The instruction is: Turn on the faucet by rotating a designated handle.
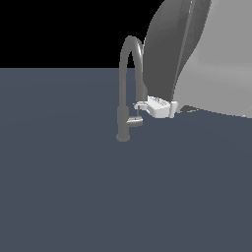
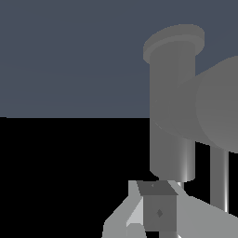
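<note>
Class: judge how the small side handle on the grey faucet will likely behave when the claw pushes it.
The handle looks like stiff, shiny metal, so the claw might slip. It probably pivots rather than bends. The faucet stands on a round foot and seems fixed, so tipping looks unlikely.

Floor (image 1: 74, 197): flat and dark blue-grey, plain all over.
Floor in the wrist view (image 2: 69, 56): the same dark blue-grey.
Background (image 1: 59, 29): all black above the floor's far edge.
</note>
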